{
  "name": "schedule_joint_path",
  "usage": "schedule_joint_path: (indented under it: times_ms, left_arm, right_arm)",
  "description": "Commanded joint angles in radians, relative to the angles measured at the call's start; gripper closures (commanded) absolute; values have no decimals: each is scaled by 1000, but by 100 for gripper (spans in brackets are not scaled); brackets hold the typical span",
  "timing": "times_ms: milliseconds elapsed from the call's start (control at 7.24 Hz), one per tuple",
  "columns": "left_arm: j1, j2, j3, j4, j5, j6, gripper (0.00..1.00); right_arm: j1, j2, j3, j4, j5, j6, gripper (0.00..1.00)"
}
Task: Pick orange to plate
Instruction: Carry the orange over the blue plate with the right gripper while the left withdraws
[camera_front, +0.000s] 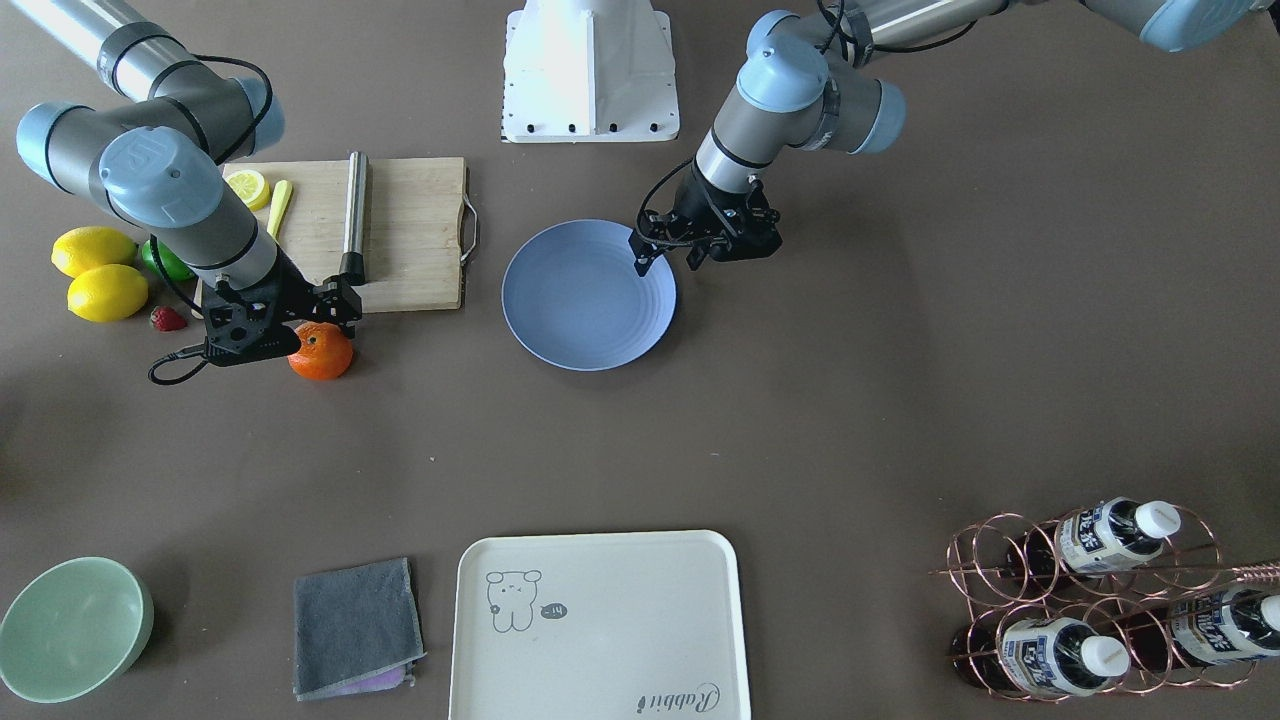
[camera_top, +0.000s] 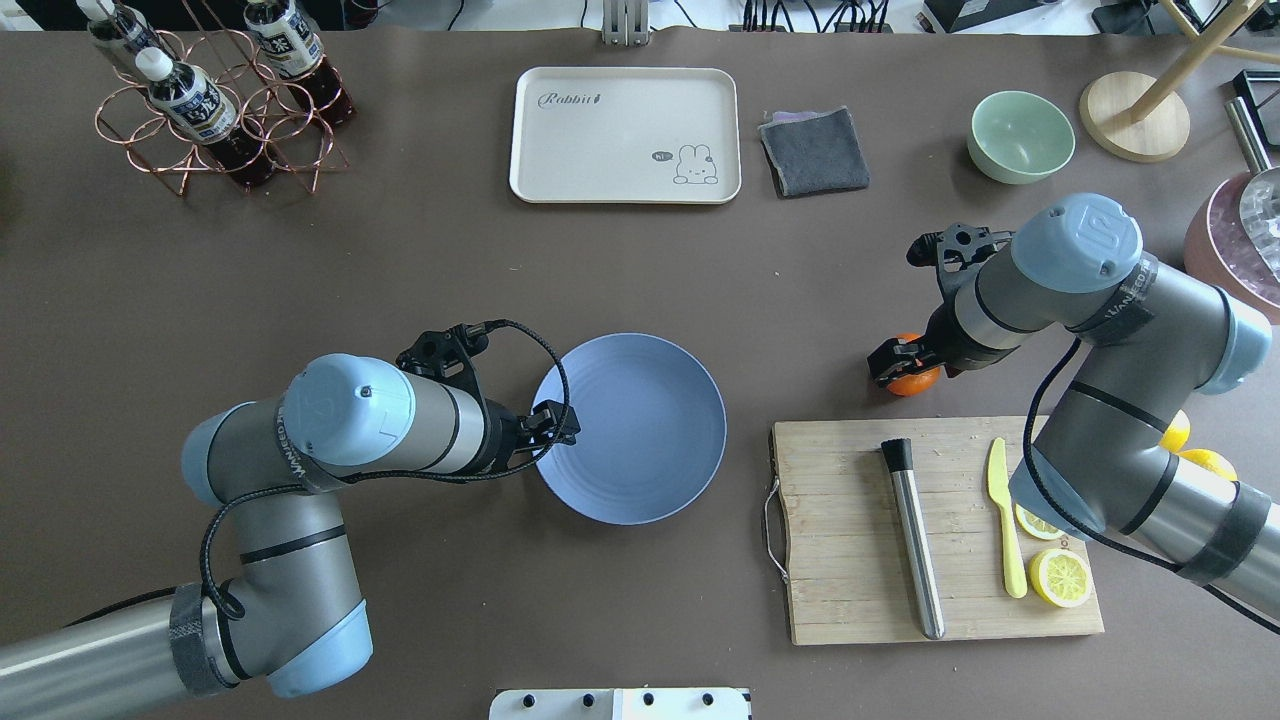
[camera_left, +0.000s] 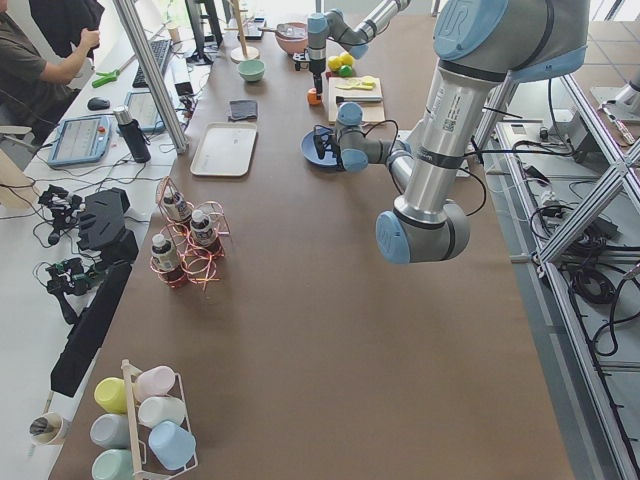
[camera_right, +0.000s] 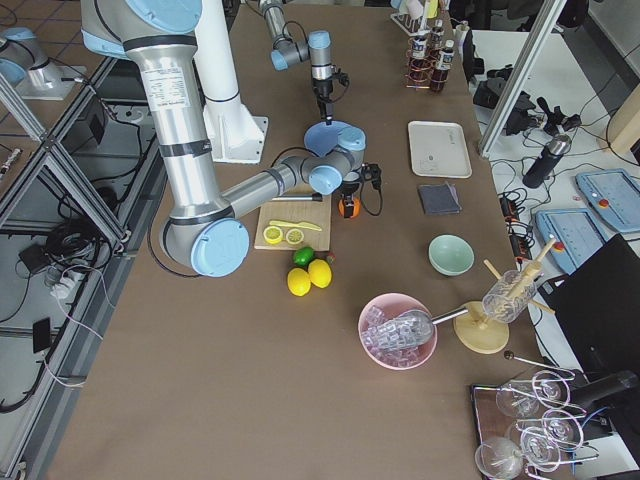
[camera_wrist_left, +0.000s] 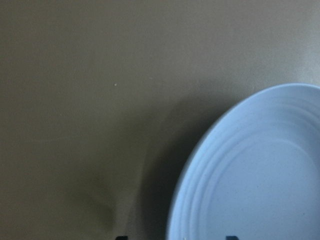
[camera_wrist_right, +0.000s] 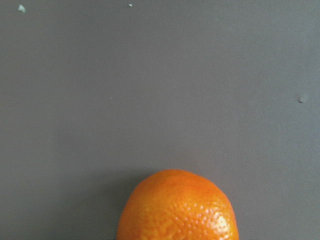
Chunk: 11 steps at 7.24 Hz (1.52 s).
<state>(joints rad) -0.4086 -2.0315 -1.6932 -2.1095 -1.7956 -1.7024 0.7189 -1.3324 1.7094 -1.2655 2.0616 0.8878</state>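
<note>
Right gripper (camera_top: 895, 362) at orange (camera_front: 321, 351), jaws wide open; left gripper (camera_front: 667, 258) spread, empty.

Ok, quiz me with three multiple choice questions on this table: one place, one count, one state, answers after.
1. Where is the orange? A in the green bowl; B on the table beside the cutting board; C on the cream tray.
2. How many whole lemons lie by the lime? A one; B two; C four.
3. The plate is: A bare; B holding lemon slices; C covered by a cloth.
Answers: B, it sits on the table just off the board's edge; B, two yellow fruits show there; A, nothing lies on it.
</note>
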Motion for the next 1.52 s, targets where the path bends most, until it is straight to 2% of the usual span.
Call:
schedule_joint_path:
  times_ms: [0, 138, 276, 415, 553, 691, 829, 967, 1106, 1382]
  left_arm:
    - [1, 0, 1, 0, 19, 1, 3]
    - [-1, 1, 1, 0, 19, 1, 3]
    - [-2, -3, -6, 0, 19, 1, 4]
    - [-13, -3, -19, 0, 19, 3, 4]
    - [-63, 10, -37, 3, -13, 15, 3]
    - [-115, 19, -30, 5, -75, 99, 4]
    - [-187, 75, -32, 5, -161, 180, 3]
    - [-253, 124, -31, -1, -242, 258, 3]
    - [-268, 149, -32, -3, -252, 304, 3]
    - [-269, 145, -34, -1, -252, 305, 3]
  right_arm:
    - [-1, 12, -1, 0, -5, 6, 92]
    - [-1, 27, 6, -2, 3, 8, 100]
    - [4, 50, 42, -14, 8, 25, 100]
    - [-7, 92, 115, -53, 8, 140, 100]
    - [-60, 167, 137, -107, -12, 245, 100]
    - [-166, 241, 131, -118, -100, 346, 100]
    - [-255, 284, 118, -120, -169, 399, 100]
    - [-303, 336, 63, -120, -210, 434, 100]
    - [-328, 411, -32, -118, -256, 457, 100]
    - [-329, 426, -76, -117, -259, 448, 100]
